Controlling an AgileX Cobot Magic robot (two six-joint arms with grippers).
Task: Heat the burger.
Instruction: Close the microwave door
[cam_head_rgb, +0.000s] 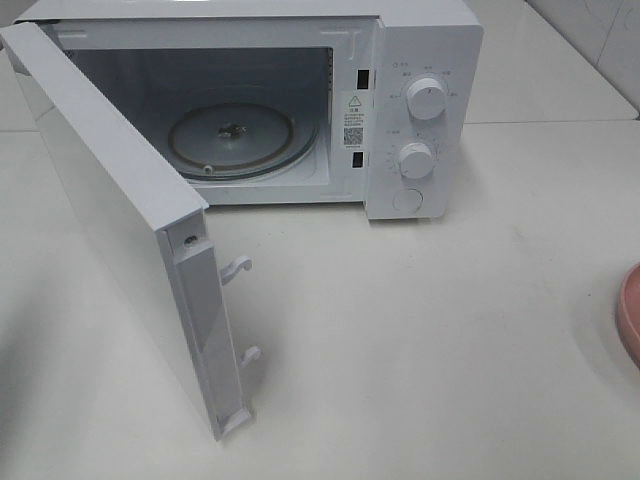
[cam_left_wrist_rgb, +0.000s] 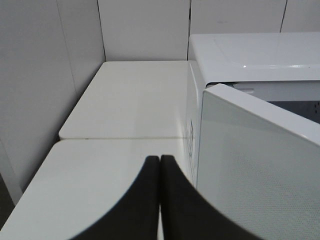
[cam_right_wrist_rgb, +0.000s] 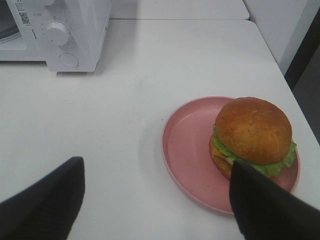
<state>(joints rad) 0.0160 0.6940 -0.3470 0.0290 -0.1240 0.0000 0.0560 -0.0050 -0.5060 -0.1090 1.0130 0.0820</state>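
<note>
Sitting on pink plate, burger just beyond right fingers.

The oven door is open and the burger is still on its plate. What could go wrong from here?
The burger is tall and stacked, so the open right hand could squash it or topple its layers. It sits toward one side of the pink plate, which might tip or slide. The microwave door swings far out over the table and could be bumped.
</note>
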